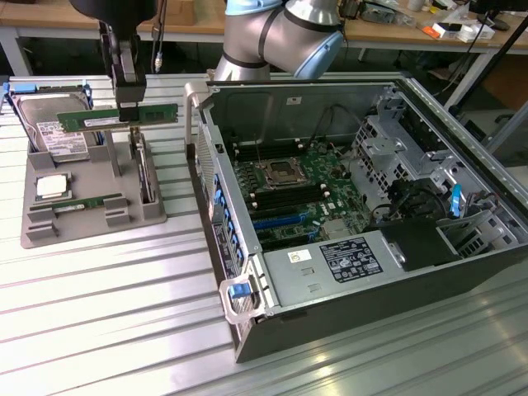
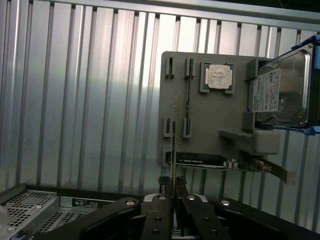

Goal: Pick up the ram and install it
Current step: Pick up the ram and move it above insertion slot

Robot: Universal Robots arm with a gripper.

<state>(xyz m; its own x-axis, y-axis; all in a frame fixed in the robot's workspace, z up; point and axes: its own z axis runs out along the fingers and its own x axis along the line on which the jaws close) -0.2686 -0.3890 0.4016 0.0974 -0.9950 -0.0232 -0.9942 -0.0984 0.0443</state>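
Black two-finger gripper: clamped on the long, thin green ram stick, held edgewise above the grey moulded parts tray, apparently clear of its slot. Step: pick-up done, installation not yet. Seating calls for squaring it to a slot on the green motherboard.

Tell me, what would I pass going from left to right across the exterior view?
Hard drive → the ram, clamped in the gripper → open computer case with its motherboard.

Open computer case on metal table, grey holder with hard drive, processor chip, spare green stick
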